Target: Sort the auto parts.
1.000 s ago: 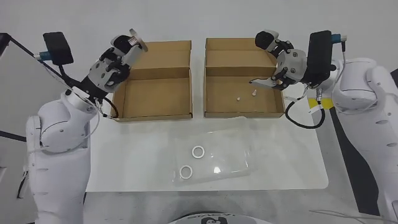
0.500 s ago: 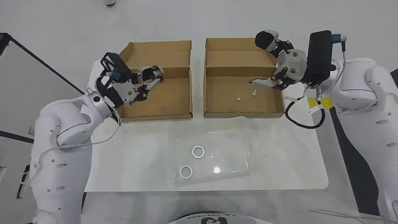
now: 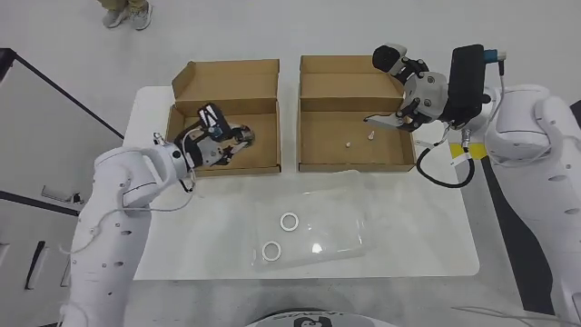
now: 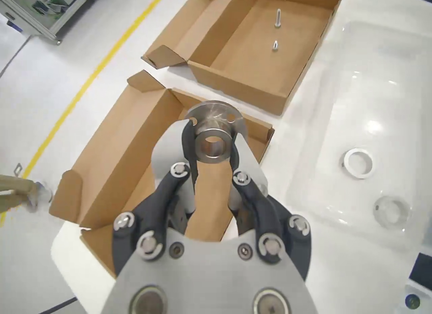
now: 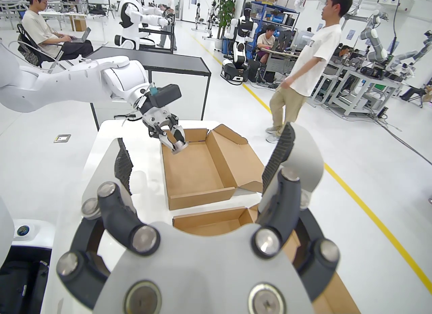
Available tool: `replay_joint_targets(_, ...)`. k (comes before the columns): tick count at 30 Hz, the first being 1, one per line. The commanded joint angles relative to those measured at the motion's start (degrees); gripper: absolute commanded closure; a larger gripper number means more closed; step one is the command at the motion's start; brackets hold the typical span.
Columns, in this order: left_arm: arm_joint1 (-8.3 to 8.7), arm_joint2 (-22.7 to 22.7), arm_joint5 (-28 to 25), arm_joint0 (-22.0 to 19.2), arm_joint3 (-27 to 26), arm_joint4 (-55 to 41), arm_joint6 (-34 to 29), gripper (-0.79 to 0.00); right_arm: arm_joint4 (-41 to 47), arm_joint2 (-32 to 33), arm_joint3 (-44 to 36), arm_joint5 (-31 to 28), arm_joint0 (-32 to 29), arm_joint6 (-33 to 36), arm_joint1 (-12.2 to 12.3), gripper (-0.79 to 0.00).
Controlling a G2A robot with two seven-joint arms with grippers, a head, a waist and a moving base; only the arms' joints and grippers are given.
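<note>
Flanged bushing clamped by hub in left tool, held low over left box. Likely its bin, kept apart from bolts in right box. Right tool spread wide, empty, above right box. Rings unsorted in clear tray.

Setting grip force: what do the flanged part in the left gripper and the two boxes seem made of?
Flanged part: likely machined metal, grey with bright glints. Left box and right box: brown cardboard, matte, with folded flaps.
</note>
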Motion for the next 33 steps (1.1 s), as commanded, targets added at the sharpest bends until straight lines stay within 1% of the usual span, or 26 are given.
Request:
replay_joint_targets(1, 0.10, 1.32, -0.03, -0.93, 1.23, 2.36, -0.12, 0.000, 0.00, 0.00, 0.00, 0.00, 0.00, 0.00, 0.00, -0.785)
replay_joint_targets(6, 0.40, 3.15, 0.45, -1.37, 3.56, 5.09, -0.23, 0.000, 0.00, 0.00, 0.00, 0.00, 0.00, 0.00, 0.00, -0.785)
replay_joint_targets(11, 0.82, 3.66, -0.02, -1.28, 4.84, 6.15, 0.29, 0.000, 0.00, 0.00, 0.00, 0.00, 0.00, 0.00, 0.00, -0.785)
replay_joint_targets(17, 1.27, 4.10, 0.38, -0.54, 5.82, 7.75, 2.53, 0.000, 0.00, 0.00, 0.00, 0.00, 0.00, 0.00, 0.00, -0.785)
replay_joint_targets(20, 1.38, 5.02, 0.08, -0.93, 6.76, 7.58, 3.40, 0.000, 0.00, 0.00, 0.00, 0.00, 0.00, 0.00, 0.00, -0.785)
replay_joint_targets(24, 1.34, 7.34, 0.06, -2.97, 8.30, 7.75, 3.74, 0.000, 0.00, 0.00, 0.00, 0.00, 0.00, 0.00, 0.00, -0.785)
replay_joint_targets(29, 1.05, 11.39, 1.14, -7.28, 11.14, 10.61, 4.97, 0.000, 0.00, 0.00, 0.00, 0.00, 0.00, 0.00, 0.00, -0.785)
replay_joint_targets(33, 0.64, 14.87, 1.87, -11.44, 14.89, 12.42, 5.51, 0.000, 0.00, 0.00, 0.00, 0.00, 0.00, 0.00, 0.00, -0.785)
